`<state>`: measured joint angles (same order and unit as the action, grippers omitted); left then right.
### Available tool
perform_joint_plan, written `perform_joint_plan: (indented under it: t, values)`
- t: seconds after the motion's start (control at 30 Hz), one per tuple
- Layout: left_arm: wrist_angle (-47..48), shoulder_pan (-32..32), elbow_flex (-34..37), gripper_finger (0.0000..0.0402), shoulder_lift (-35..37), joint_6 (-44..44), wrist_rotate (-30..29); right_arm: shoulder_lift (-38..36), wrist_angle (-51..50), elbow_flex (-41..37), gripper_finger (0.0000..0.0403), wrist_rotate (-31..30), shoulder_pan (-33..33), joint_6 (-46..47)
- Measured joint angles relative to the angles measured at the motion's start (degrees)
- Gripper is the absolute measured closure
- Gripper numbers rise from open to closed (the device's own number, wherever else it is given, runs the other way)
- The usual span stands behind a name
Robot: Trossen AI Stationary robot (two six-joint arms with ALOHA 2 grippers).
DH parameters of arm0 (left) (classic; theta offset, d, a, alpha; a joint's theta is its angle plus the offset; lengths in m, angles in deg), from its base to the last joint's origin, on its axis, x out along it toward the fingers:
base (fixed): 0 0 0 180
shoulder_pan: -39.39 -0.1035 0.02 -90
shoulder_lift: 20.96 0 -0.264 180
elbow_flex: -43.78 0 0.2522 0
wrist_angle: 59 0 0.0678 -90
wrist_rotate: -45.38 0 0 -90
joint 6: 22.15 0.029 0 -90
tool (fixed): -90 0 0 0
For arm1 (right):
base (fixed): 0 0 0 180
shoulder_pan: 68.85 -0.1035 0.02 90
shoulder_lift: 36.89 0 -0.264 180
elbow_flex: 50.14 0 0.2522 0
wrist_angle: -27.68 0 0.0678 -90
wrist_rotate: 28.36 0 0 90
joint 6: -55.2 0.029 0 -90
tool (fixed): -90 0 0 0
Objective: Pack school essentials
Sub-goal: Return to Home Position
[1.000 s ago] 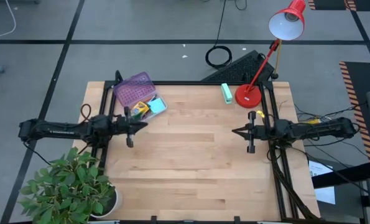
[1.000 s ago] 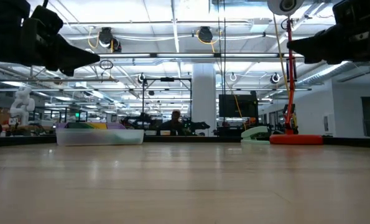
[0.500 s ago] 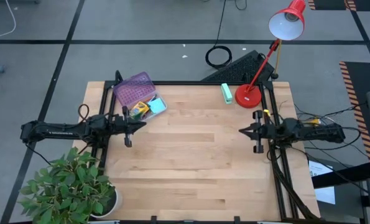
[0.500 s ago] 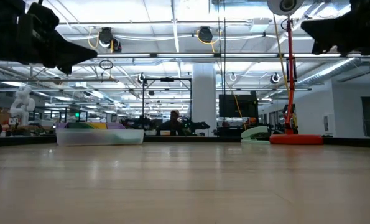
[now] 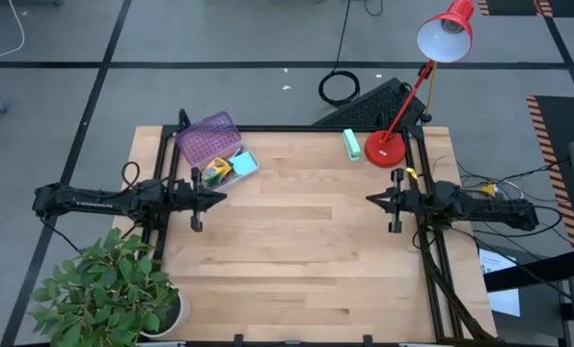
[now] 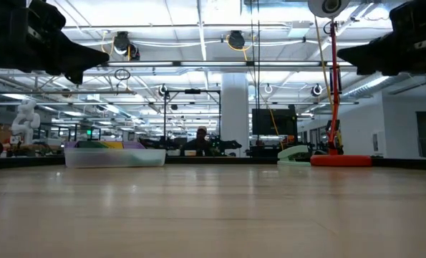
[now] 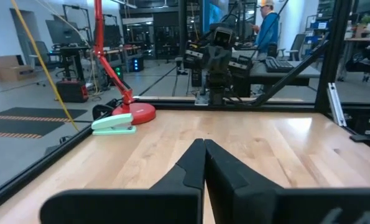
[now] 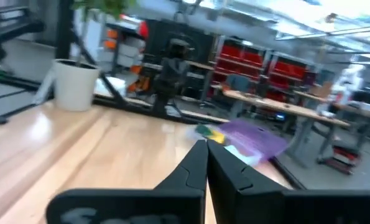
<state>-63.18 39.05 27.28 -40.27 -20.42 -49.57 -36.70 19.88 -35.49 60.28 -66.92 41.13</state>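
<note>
The table (image 5: 296,251) fills the frame's centre. At its upper left lies the small stationery set (image 5: 215,149), purple lid up. Left claw (image 5: 219,196) hovers just below it, fingers pressed together, empty. Right claw (image 5: 371,200), mid-right, is likewise closed and empty.

Left gripper (image 5: 219,197) and right gripper (image 5: 372,200), jaws closed, raised at opposite table sides.
</note>
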Motion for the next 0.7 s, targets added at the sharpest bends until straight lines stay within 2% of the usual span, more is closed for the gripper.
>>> perform_joint_plan:
  t: [0.13, 0.27, 0.43, 0.7]
  values:
    - [-0.1, 0.6, 0.0, 0.0398, 0.0, 0.3, 0.0, 0.0, -3.5, 0.0, 0.0403, 4.1, 1.1, 1.1]
    - [0.0, 1.2, 0.0, 0.0396, 0.0, 0.3, 0.0, 0.4, -4.3, 0.0, 0.0403, 2.7, 1.5, 2.9]
    - [1.4, 2.4, 0.0, 0.0397, 0.0, 0.1, 0.1, 0.5, -4.0, 0.0, 0.0403, 2.9, 1.5, 1.0]
    - [3.2, 4.2, 0.0, 0.0399, 0.9, 1.1, 2.5, 0.5, -3.0, 0.0, 0.0403, 3.0, 1.5, 1.4]
